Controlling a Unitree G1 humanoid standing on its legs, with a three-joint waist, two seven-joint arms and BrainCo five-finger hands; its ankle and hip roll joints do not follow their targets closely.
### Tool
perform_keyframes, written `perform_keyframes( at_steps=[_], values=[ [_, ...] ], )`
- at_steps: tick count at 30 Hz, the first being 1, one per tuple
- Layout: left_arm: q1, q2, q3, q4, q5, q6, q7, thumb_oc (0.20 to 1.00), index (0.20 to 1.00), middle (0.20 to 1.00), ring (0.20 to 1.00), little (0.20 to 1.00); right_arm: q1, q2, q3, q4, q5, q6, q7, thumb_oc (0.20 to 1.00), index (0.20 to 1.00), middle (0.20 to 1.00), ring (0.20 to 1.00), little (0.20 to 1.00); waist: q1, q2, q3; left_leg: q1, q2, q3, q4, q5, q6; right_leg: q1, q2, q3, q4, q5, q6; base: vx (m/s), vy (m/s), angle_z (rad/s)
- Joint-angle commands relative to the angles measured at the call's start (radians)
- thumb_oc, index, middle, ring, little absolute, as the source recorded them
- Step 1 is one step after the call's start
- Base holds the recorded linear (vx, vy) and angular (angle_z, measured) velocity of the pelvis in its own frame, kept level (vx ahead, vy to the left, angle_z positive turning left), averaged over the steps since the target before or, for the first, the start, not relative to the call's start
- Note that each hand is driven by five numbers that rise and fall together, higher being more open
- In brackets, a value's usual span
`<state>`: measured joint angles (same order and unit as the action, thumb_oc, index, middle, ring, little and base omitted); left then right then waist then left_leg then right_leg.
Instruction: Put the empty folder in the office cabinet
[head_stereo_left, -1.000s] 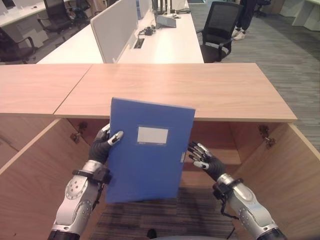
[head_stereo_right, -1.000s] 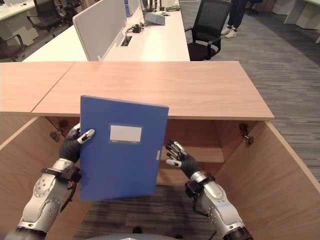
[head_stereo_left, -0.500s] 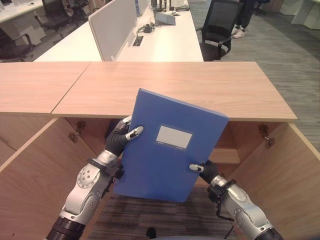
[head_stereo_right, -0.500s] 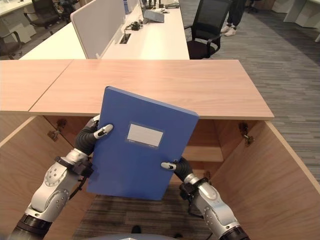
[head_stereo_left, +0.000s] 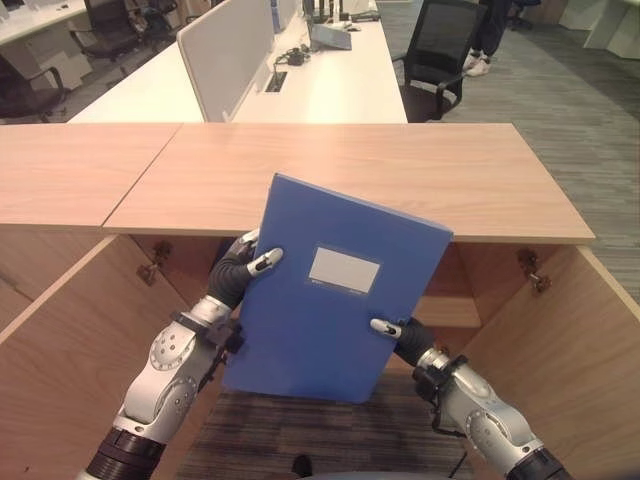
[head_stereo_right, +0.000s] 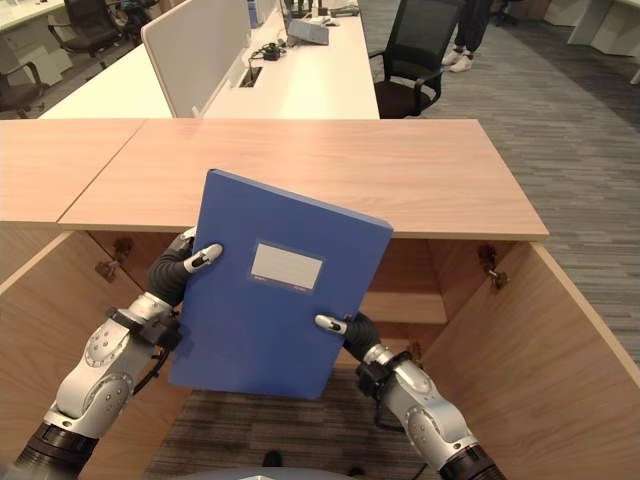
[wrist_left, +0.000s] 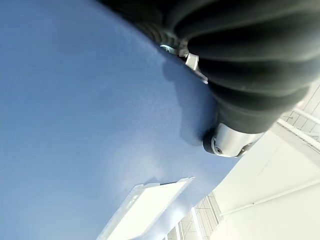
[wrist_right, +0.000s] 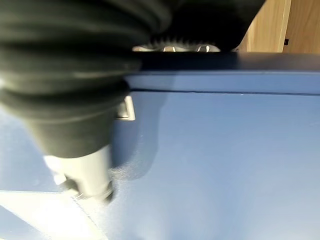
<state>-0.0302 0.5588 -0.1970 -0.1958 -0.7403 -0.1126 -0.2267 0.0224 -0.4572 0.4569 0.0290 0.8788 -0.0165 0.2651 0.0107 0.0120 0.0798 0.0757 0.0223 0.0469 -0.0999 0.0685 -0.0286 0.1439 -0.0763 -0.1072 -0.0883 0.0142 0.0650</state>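
You've got the blue folder (head_stereo_left: 335, 290) held up in the air in front of the open office cabinet (head_stereo_left: 500, 200), tilted so its top leans toward the robot's right, label (head_stereo_left: 344, 270) facing the head camera. It reaches above the front edge of the cabinet top and covers most of the opening between the two swung-out doors (head_stereo_left: 70, 340).

Left hand (head_stereo_left: 237, 272): on the folder's left edge, upper part. Thumb lies over the front cover, dark fingers wrap behind the edge, so it's clamped on the folder. Left forearm rises from lower left, wrist bent inward. In the left wrist view you see the thumb (wrist_left: 227, 140) pressed flat on the blue cover right next to the ribbed cover.

Right hand (head_stereo_left: 400, 332): on the folder's right edge, lower part. Thumb tip shows on the front cover, the rest goes behind the folder, pinching it. Right forearm comes up from lower right, lower than the left one. Right wrist view shows the thumb (wrist_right: 87, 172) against the blue surface and the folder's edge running across just past it.

Inside the cabinet you can see a shelf (head_stereo_left: 455, 312) to the right of the folder. Behind the cabinet: white desks (head_stereo_left: 330, 85) with a divider panel (head_stereo_left: 225, 50), a black office chair (head_stereo_left: 440, 55), and a person's legs and shoes (head_stereo_left: 485, 45) at the far end.
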Motion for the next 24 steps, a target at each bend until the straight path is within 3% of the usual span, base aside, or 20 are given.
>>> perform_keyframes(
  at_steps=[1,9,10,11,18,23,24],
  values=[
    [-0.092,-0.019,-0.096,-0.032,-0.065,-0.03,-0.089,0.2,0.2,0.2,0.2,0.2,-0.137,0.069,0.06,-0.16,0.053,-0.032,0.061,0.2,0.2,0.2,0.2,0.2,0.004,-0.03,-0.018,0.067,0.043,0.028,0.013,-0.096,-0.055,-0.018,-0.049,0.003,0.006,0.012,0.069,0.0,0.0,0.0],
    [-0.062,-0.029,-0.064,-0.032,-0.064,-0.031,-0.099,0.2,0.2,0.2,0.2,0.2,-0.118,0.058,0.036,-0.165,0.038,-0.03,0.076,0.2,0.2,0.2,0.2,0.2,0.006,-0.033,-0.021,0.067,0.043,0.028,0.013,-0.096,-0.055,-0.018,-0.051,0.002,0.005,0.013,0.07,0.0,0.0,0.0],
    [-0.057,-0.03,-0.056,-0.031,-0.061,-0.032,-0.1,0.288,0.288,0.288,0.288,0.288,-0.118,0.054,0.032,-0.164,0.026,-0.031,0.078,0.2,0.2,0.2,0.2,0.2,0.007,-0.033,-0.021,0.067,0.043,0.029,0.013,-0.096,-0.055,-0.018,-0.05,0.002,0.005,0.013,0.069,0.0,0.0,0.0],
    [-0.036,-0.035,-0.038,-0.027,-0.06,-0.033,-0.102,1.0,1.0,1.0,1.0,1.0,-0.112,0.04,0.009,-0.165,-0.016,-0.039,0.078,0.2,0.2,0.2,0.2,0.2,0.007,-0.033,-0.022,0.064,0.042,0.027,0.013,-0.095,-0.055,-0.019,-0.051,0.0,0.003,0.013,0.07,0.0,0.0,0.0],
    [0.065,-0.047,0.073,-0.008,-0.06,-0.031,-0.128,1.0,1.0,1.0,1.0,1.0,-0.035,0.024,-0.133,-0.152,-0.121,-0.07,0.055,0.2,0.2,0.2,0.2,0.2,0.008,-0.027,-0.024,0.053,0.038,0.021,0.013,-0.094,-0.054,-0.031,-0.056,0.007,0.001,0.017,0.074,0.0,0.003,0.01],
    [0.163,-0.016,0.155,0.019,-0.065,-0.016,-0.175,1.0,1.0,1.0,1.0,1.0,0.011,0.02,-0.193,-0.143,-0.14,-0.075,0.064,0.2,0.2,0.2,0.2,0.2,0.019,-0.024,-0.018,0.047,0.037,0.019,0.013,-0.092,-0.053,-0.038,-0.056,0.008,0.001,0.02,0.076,0.01,0.002,0.03],
    [0.23,0.015,0.189,0.047,-0.074,0.0,-0.227,1.0,1.0,1.0,1.0,1.0,0.033,0.006,-0.21,-0.136,-0.14,-0.067,0.087,0.2,0.2,0.2,0.2,0.2,0.026,-0.023,-0.012,0.041,0.037,0.016,0.013,-0.092,-0.052,-0.043,-0.057,0.004,0.001,0.021,0.078,-0.01,0.006,0.03]
  ],
)
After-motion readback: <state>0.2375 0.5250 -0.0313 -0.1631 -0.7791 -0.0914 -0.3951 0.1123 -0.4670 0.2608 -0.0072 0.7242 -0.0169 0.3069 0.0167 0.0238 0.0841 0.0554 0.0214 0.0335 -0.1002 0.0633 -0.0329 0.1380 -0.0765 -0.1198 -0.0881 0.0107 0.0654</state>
